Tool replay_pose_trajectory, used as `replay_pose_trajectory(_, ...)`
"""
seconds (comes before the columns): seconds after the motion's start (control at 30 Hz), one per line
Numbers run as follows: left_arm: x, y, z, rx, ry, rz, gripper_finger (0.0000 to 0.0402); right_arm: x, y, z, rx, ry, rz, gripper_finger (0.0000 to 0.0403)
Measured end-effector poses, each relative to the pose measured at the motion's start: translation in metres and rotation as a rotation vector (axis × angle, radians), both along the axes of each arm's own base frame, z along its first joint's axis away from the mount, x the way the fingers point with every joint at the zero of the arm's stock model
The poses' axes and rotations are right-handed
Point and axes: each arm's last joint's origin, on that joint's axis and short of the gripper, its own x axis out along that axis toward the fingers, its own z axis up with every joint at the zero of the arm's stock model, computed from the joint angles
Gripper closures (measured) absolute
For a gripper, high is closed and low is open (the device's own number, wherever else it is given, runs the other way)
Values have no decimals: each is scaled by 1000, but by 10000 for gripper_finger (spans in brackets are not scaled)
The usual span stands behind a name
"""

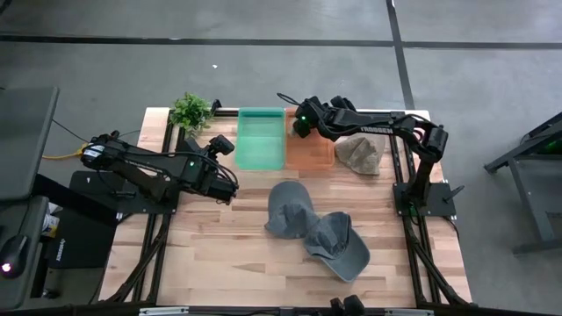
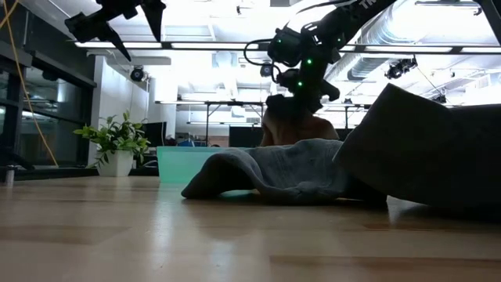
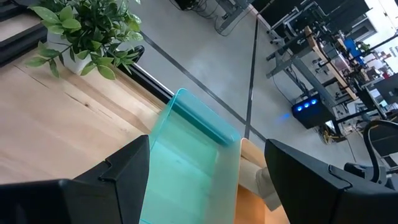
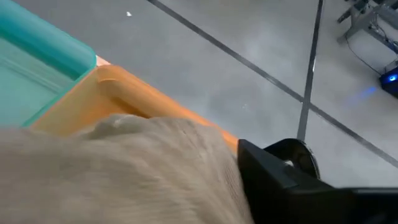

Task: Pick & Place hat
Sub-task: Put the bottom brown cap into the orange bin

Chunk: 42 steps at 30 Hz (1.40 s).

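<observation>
While right gripper (image 1: 303,121) hangs over orange bin (image 1: 309,151) at 12 o'clock, opening near beige hat (image 4: 118,171) | left gripper (image 1: 221,146) waits spread at 10 o'clock

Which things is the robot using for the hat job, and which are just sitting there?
For the job: beige hat, two grey hats, orange bin, green bin, right gripper.

Just there: potted plant, left gripper, waiting.

Grey concrete floor (image 1: 263,79) crossed by dark lines, desks (image 2: 211,117) behind, bright ceiling lights (image 2: 227,45).
</observation>
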Motion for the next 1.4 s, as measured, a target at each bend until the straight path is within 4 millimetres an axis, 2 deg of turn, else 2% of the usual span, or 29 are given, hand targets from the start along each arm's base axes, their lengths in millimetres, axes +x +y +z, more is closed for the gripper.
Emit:
replay_pose_trajectory(0.2,0,0,0,0,1,0,126,3,1,1,87,-46,67,220)
replay_pose_trajectory(0.4,0,0,0,4,24,-12,126,4,3,0,145,-62,128,186)
replay_pose_trajectory(0.7,0,0,0,4,26,-13,126,-1,8,-6,272,-42,151,180)
replay_pose_trajectory(0.87,0,0,0,2,27,-12,126,-1,9,-2,297,-70,177,180)
replay_pose_trajectory(1.4,0,0,-1,-32,31,-8,126,-25,19,51,344,-220,303,180)
